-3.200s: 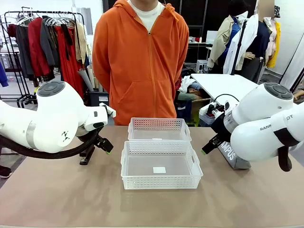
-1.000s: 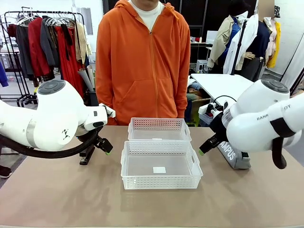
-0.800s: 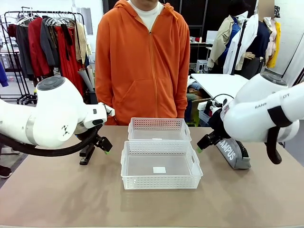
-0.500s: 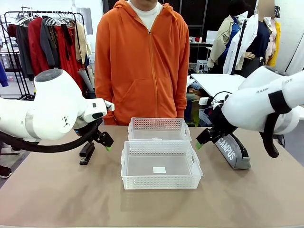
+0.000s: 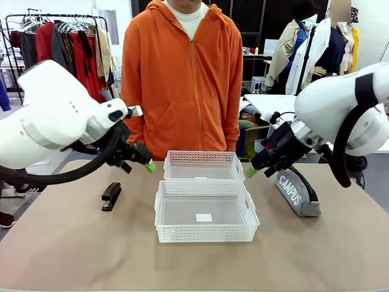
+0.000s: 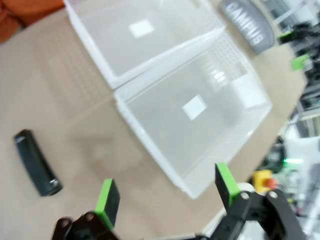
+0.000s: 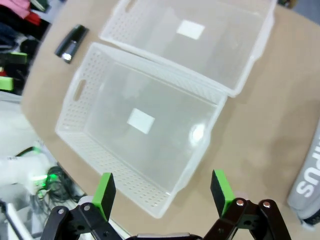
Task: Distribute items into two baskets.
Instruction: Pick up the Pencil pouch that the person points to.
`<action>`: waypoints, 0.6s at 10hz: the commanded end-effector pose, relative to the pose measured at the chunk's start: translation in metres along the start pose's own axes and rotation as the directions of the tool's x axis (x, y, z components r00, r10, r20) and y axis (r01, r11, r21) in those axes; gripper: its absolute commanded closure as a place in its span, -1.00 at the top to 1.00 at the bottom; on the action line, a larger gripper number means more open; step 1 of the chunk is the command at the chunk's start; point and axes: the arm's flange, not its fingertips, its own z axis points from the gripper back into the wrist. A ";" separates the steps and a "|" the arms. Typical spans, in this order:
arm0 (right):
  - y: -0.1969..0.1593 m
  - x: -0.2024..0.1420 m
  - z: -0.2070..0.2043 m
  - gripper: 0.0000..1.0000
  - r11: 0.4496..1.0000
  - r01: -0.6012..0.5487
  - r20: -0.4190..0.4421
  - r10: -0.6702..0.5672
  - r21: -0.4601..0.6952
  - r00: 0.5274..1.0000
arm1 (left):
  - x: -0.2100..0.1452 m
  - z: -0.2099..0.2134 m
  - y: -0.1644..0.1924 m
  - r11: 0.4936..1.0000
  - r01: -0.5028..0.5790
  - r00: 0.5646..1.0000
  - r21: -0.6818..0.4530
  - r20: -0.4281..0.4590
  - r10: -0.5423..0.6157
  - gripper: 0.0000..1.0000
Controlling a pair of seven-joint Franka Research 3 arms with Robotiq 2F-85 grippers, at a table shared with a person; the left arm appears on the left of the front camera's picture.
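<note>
Two grippers have risen and swung inward: the left gripper [image 6: 166, 192] and the right gripper [image 7: 162, 194] now hang at either side of the far basket [image 5: 203, 159], jaws spread wide, holding nothing. The stapler [image 5: 110, 196] lies uncovered on the table [image 5: 73, 255], left of the near basket [image 5: 206, 233]; the pouch [image 5: 295, 194] lies at its right. The two baskets are empty, so I judge the sorting is not yet begun. The pouch's far end is hidden behind the right gripper; the left wrist view is blurred.
</note>
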 end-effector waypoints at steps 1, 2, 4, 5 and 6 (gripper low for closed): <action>-0.012 0.005 0.003 1.00 0.982 0.031 0.019 -0.035 0.186 0.999 | 0.000 0.000 0.018 0.987 -0.060 0.996 -0.147 0.053 0.069 1.00; -0.013 0.007 0.005 1.00 0.972 0.042 0.009 -0.045 0.231 0.999 | 0.001 0.001 0.018 0.979 -0.072 0.994 -0.188 0.067 0.086 1.00; 0.001 0.004 0.008 1.00 0.987 0.040 0.013 -0.042 0.153 0.999 | 0.002 0.009 0.009 0.989 -0.071 0.996 -0.130 0.051 0.078 1.00; 0.001 0.004 0.008 1.00 0.987 0.040 0.013 -0.042 0.153 0.999 | 0.002 0.009 0.009 0.989 -0.071 0.996 -0.130 0.051 0.078 1.00; 0.001 0.004 0.008 1.00 0.987 0.040 0.013 -0.042 0.153 0.999 | 0.002 0.009 0.009 0.989 -0.071 0.996 -0.130 0.051 0.078 1.00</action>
